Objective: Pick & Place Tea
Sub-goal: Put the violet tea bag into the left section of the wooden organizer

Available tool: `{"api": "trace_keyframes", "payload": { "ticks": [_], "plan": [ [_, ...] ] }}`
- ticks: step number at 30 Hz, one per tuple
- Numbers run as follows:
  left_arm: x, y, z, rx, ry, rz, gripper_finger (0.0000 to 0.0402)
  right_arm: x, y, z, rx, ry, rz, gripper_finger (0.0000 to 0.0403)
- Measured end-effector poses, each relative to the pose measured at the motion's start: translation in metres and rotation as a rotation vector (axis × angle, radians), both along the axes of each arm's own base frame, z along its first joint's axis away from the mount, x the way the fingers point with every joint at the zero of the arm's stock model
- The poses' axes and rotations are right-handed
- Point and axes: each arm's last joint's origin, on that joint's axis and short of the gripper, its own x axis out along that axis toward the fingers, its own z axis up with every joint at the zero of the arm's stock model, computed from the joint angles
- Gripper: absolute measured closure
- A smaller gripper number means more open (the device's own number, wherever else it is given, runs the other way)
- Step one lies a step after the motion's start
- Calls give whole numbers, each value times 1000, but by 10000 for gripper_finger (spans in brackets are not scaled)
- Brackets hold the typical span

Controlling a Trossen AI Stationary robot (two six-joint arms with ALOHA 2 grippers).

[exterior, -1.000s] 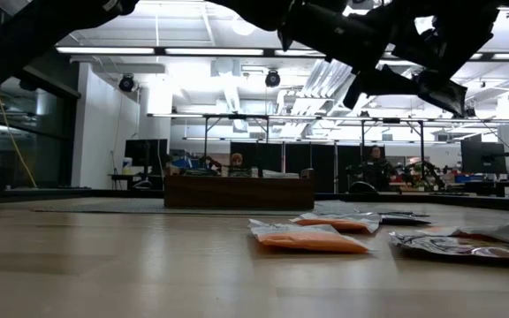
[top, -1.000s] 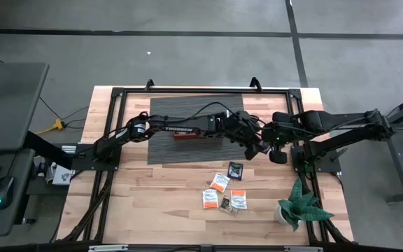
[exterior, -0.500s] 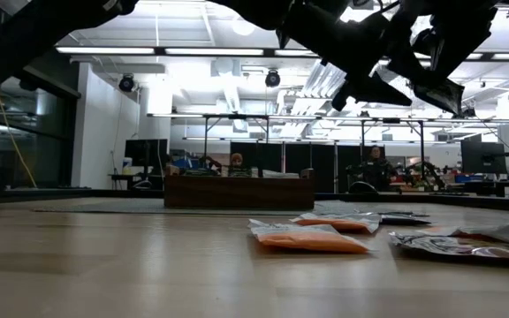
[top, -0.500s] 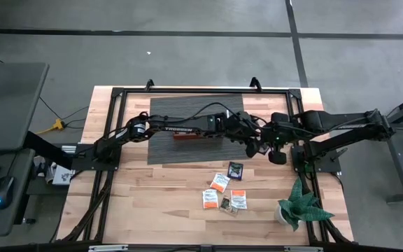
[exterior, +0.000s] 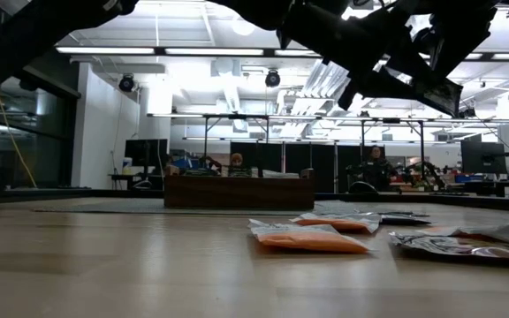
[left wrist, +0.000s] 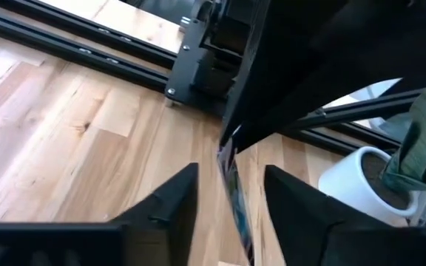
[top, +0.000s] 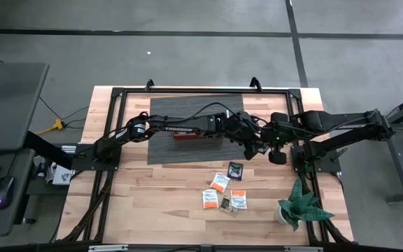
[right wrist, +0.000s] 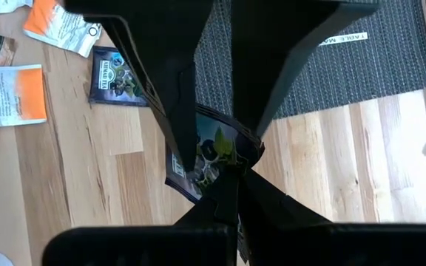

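Barely anything has shifted: both grippers still meet above the bare wood beside the mat's corner, a handover by my reading. The right gripper pinches a dark tea sachet; the left gripper stands open around its edge and must close next. Spare sachets lie nearer the front edge.

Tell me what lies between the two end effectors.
A dark tea sachet hangs edge-on between them, above the table. The right wrist view shows the right end effector clamping it; the left wrist view shows it between the left end effector's open fingers.
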Motion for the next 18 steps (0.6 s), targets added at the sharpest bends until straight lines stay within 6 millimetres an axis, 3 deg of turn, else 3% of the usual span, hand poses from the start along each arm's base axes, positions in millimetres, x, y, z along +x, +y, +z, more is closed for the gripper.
{"api": "trace_keyframes", "payload": {
  "ticks": [8,18],
  "plan": [
    [0,0,0,-8,0,-15,390,0,0,0,0,1,3,403],
    [0,-1,0,-51,7,-51,401,0,0,0,23,-3,-21,402]
  ]
}}
